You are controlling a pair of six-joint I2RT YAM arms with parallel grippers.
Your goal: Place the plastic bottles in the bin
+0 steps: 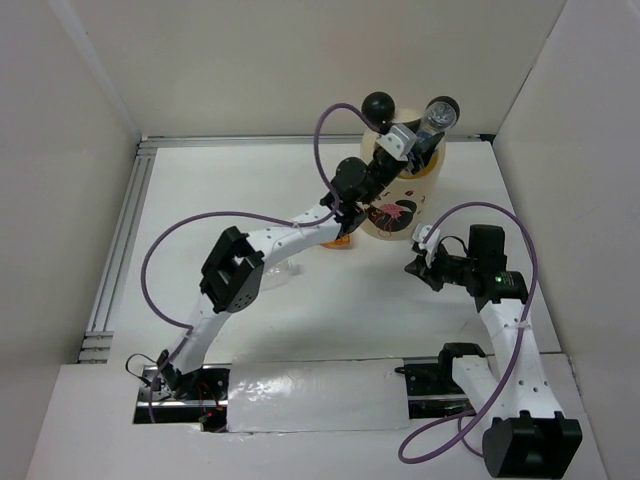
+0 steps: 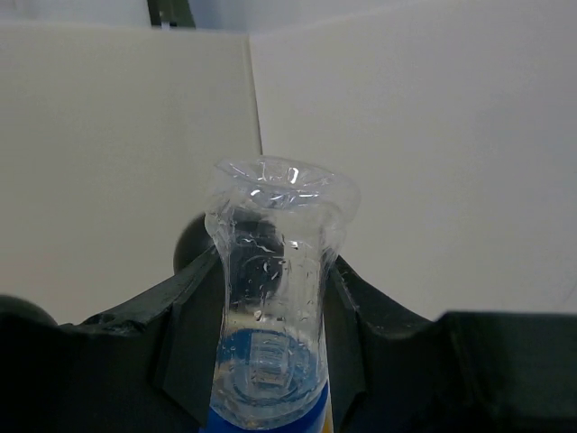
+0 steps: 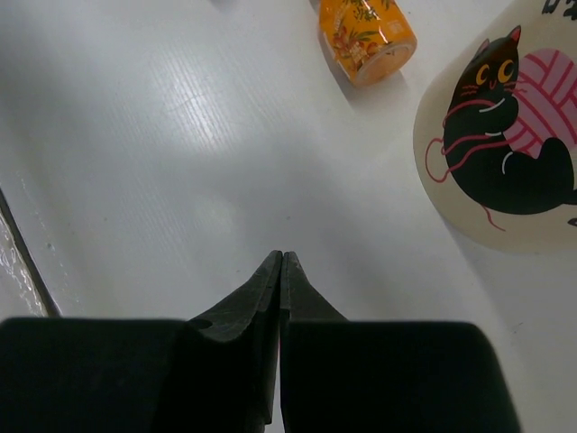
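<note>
- white walled table [image 1: 250, 200]; cream bin [image 1: 400, 205] stands at its far side.
- left gripper [image 1: 408, 140] is clamped on a clear bottle [image 2: 270, 271] over the bin; it looks light, thin and crushable, so a mid-body grip suits.
- right gripper [image 3: 281, 262] is closed on nothing.
- orange bottle [image 3: 367, 36] lies beside the bin.

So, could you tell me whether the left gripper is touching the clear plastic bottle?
Touching: the left wrist view shows the left gripper shut on the clear plastic bottle, fingers pressing both sides.
</note>
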